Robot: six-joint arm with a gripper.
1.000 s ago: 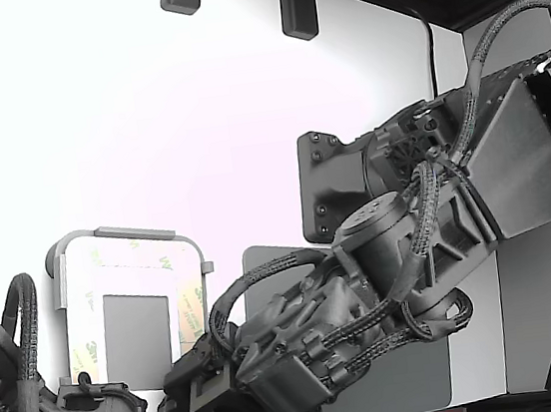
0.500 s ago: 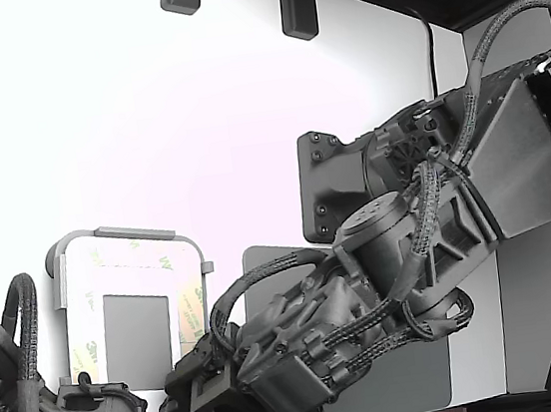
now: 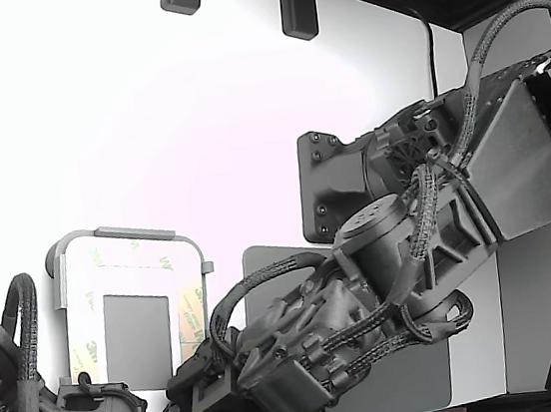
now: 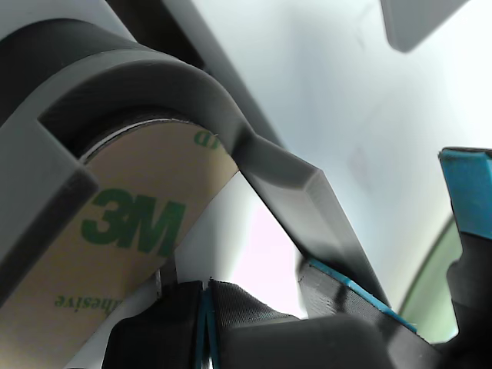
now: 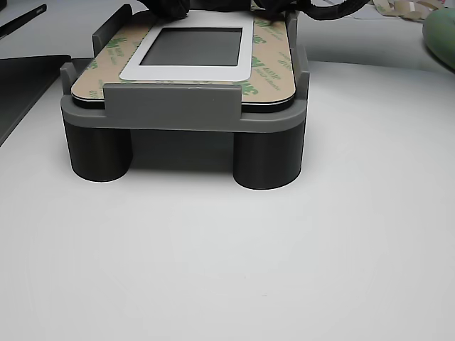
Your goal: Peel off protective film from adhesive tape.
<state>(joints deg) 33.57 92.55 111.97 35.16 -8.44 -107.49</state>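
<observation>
The gripper [image 4: 254, 307] sits at the plate's corner — film [image 4: 123, 254] curving just beside its tips, apparently unpinched; its spread can't be told.

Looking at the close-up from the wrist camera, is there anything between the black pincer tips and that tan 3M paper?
A strip of the white plate in the wrist view: the gripper sits beside the edge of the protective film with a gap.

Protective film [image 5: 266, 67]: pale tan liner with green 3M print, lying flat, bordering the white plate with grey square centre | covering the band along the sides seen in the other view; curving round the corner in the wrist view [image 4: 115, 254] | adhesive tape: sitting beneath the liner, not separately visible.
</observation>
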